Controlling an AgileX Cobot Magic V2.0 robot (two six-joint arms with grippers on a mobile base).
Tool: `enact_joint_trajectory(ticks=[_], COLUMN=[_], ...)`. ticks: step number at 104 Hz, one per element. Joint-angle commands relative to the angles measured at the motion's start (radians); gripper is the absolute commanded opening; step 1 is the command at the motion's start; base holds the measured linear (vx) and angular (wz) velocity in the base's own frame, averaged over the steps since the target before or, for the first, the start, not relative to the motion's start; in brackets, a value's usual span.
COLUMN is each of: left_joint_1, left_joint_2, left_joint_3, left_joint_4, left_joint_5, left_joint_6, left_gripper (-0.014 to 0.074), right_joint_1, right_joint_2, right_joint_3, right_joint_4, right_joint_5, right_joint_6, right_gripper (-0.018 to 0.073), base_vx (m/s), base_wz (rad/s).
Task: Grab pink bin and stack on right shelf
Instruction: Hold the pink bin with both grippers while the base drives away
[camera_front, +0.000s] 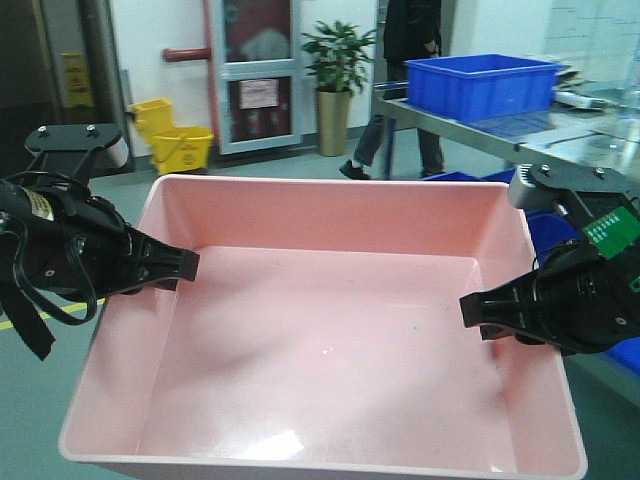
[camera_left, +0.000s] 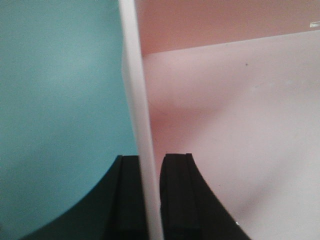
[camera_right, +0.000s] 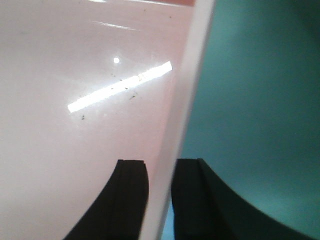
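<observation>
While the left tool (camera_front: 188, 264) and right tool (camera_front: 470, 308) each pinch a side wall of the bin (camera_front: 320, 340) (jaws narrow, one finger inside), it hangs over the floor (camera_front: 40, 430) mid-carry, and next I judge it needs a level, matched swing rightward to the shelf.

Looks like an industrial workshop hall: yellow mop bucket (camera_front: 181, 150) behind the left gripper (camera_front: 188, 265), blue crate (camera_front: 480, 85) on steel bench (camera_front: 530, 135) beyond the right gripper (camera_front: 470, 308).
</observation>
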Motion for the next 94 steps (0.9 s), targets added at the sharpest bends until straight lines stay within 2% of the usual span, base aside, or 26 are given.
enact_joint_trajectory(ticks=[1, 46, 94], left_joint_1=[-0.007, -0.007, -0.007], left_joint_2=[-0.050, -0.050, -0.050], left_joint_3=[-0.036, -0.036, -0.036], left_joint_4=[-0.041, -0.041, -0.041], left_joint_5=[-0.082, -0.082, -0.082], left_joint_6=[0.015, 0.015, 0.015], left_gripper=[-0.0005, -0.0005, -0.0005], right_joint_1=[-0.003, -0.003, -0.003], right_joint_2=[-0.029, -0.029, -0.029], right_joint_3=[-0.033, -0.033, -0.033], right_joint_4=[-0.012, -0.012, -0.012], right_joint_5=[-0.079, -0.079, -0.079], right_joint_6=[-0.010, -0.010, -0.010], right_gripper=[-0.0008, -0.0008, -0.0008], base_vx=[0.26, 0.30, 0.38], base_wz=[-0.45, -0.28, 0.12])
